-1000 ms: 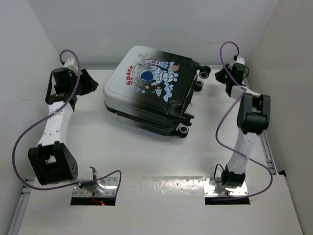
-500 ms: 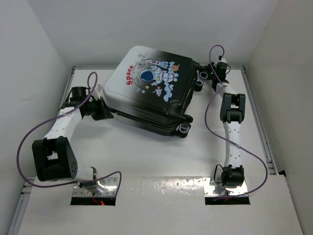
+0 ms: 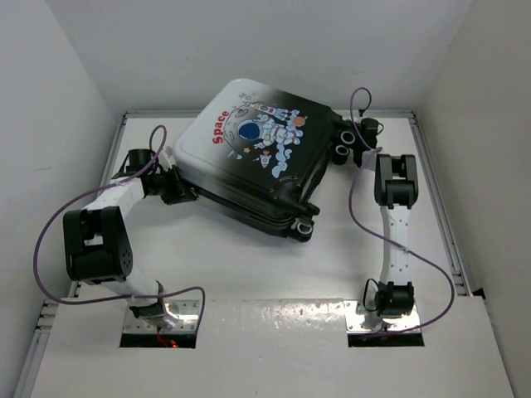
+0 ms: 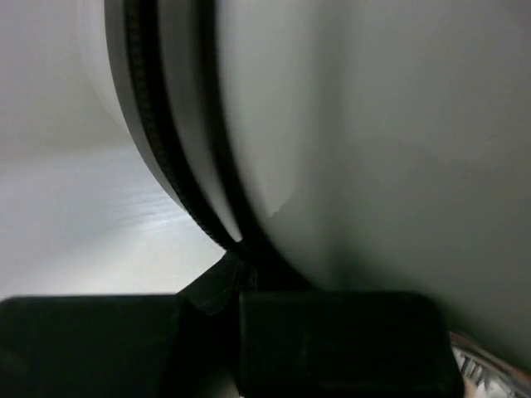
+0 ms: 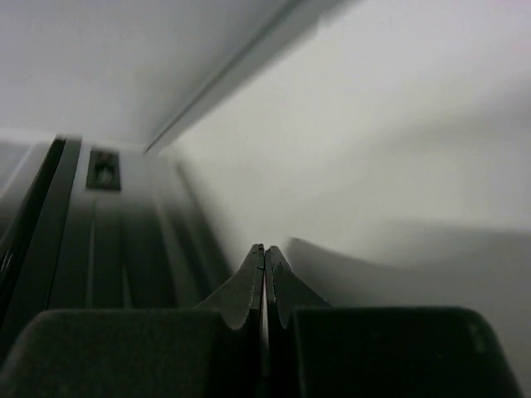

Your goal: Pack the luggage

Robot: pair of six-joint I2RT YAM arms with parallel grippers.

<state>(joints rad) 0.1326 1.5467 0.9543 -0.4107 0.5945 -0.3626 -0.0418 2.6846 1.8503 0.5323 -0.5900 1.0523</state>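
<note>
The luggage (image 3: 249,157) lies flat and closed on the white table, astronaut and red "Space" print facing up, its black wheels (image 3: 343,143) towards the right. My left gripper (image 3: 177,190) is pressed low against the suitcase's left edge. In the left wrist view its jaws (image 4: 232,267) look shut, right at the dark zipper seam (image 4: 158,124) of the white shell (image 4: 373,124). My right gripper (image 3: 362,139) sits by the far-right wheels. It is shut and empty (image 5: 265,249), with the suitcase's dark ribbed side (image 5: 91,249) on its left.
White walls close in the table at the back (image 3: 274,50), left and right. Metal rails run along the left edge (image 3: 50,311) and right edge (image 3: 452,249). A front wheel (image 3: 303,228) sticks out towards the arms' bases.
Both arms swung in from the side walls to the suitcase. The left gripper went low against its left edge, the right gripper to its wheels. The suitcase turned and shifted slightly.
</note>
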